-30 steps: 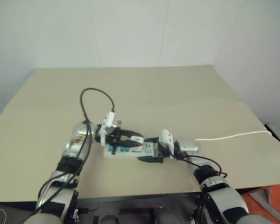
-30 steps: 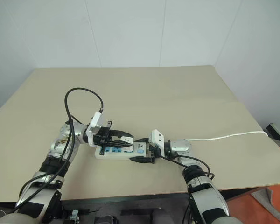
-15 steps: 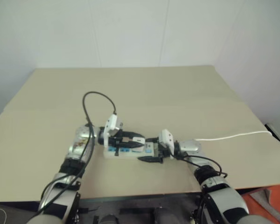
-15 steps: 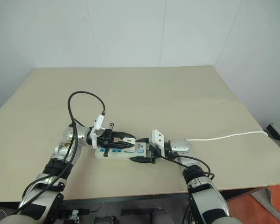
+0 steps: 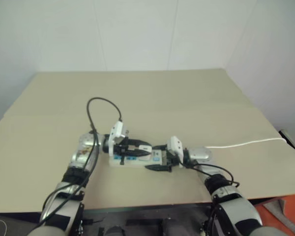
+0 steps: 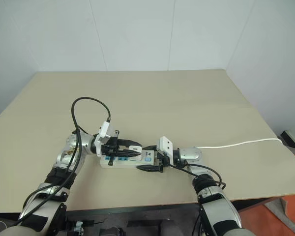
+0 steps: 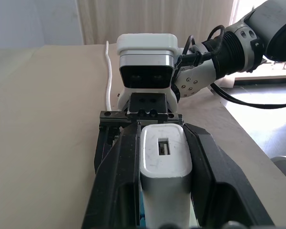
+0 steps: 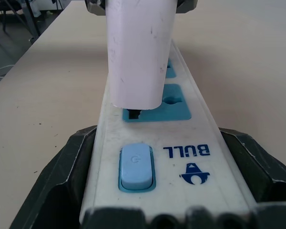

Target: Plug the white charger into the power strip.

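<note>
Beige bench (image 6: 196,98) carries the power strip (image 6: 137,162) near its front edge in the two head views, its long axis running left to right, with the thin white cord (image 6: 236,144) trailing off to the right. The left pincer (image 6: 129,153) reaches in from the left and lies level along the strip's top; the right pincer (image 6: 150,158) comes from the opposite end, its two black fingers spread to either side of the strip's switch end. In the left wrist view the white charger (image 7: 165,164) sits clamped between the left pincer's black fingers (image 7: 118,181), its port face turned up toward the camera, and the right arm's camera module (image 7: 146,59) stands straight ahead past it. In the right wrist view the charger (image 8: 139,47) hangs just over the blue socket face (image 8: 155,108) nearest the blue switch (image 8: 136,166), its lower edge touching or nearly touching the socket; whether the pins have entered I cannot tell. The right pincer's fingers (image 8: 62,167) flank the strip and appear to press its sides, steadying it. By my judgement the coming move turns on this: the socket lies directly beneath the charger, so the left arm must press straight down while the right keeps the strip from sliding.
</note>
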Available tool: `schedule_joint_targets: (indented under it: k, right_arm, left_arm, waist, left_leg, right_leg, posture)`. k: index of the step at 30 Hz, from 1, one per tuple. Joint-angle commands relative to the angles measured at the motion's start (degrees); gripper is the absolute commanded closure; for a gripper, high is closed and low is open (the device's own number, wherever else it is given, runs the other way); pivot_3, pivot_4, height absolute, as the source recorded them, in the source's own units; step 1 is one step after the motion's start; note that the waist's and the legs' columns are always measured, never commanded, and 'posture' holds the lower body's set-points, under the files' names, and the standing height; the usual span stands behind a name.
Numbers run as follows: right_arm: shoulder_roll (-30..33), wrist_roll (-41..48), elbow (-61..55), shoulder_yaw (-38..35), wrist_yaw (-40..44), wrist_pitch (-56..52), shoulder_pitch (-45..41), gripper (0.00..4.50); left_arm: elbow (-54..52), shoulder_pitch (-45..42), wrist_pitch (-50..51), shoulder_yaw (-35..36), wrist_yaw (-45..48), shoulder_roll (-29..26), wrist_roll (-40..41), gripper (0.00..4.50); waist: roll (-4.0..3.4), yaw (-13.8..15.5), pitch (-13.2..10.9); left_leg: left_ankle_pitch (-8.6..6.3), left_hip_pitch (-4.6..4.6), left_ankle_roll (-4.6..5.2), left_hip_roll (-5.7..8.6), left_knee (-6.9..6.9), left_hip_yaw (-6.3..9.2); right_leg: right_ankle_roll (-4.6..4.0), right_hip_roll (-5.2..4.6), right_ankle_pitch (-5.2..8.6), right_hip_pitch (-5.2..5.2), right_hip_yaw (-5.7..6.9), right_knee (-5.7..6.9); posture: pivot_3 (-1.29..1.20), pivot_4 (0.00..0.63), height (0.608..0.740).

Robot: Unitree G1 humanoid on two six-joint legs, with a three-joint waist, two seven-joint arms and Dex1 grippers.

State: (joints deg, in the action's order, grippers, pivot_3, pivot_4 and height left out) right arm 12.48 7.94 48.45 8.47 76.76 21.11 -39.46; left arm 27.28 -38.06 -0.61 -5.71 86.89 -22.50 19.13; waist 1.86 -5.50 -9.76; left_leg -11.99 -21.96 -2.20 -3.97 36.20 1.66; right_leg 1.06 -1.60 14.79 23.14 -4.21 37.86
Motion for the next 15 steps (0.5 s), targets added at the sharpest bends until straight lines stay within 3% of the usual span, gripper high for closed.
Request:
schedule_joint_targets:
  k: [1, 15]
  right_arm:
    - [-0.35, -0.49, -0.33, 0.78, 0.13, -0.72, 0.88, 1.09]
    - [-0.23, -0.42, -0.34, 0.73, 0.19, -0.67, 0.83, 1.09]
  left_arm:
    - [0.17, 0.04, -0.97, 0.39, -0.08, -0.83, -0.18, 3.47]
    - [1.88, 2.79, -3.18, -0.46, -1.24, -1.15, -2.03, 3.47]
  waist:
    - [0.00, 0.00, 0.00]
    - [-0.01, -0.04, 0.01]
  left_leg:
    - [0.00, 0.00, 0.00, 0.00, 0.00, 0.00]
    - [0.00, 0.04, 0.00, 0.00, -0.01, 0.00]
  right_leg:
    - [0.00, 0.00, 0.00, 0.00, 0.00, 0.00]
    - [0.01, 0.00, 0.01, -0.02, -0.01, 0.01]
  posture:
    - [0.00, 0.150, 0.740]
    - [0.00, 0.150, 0.740]
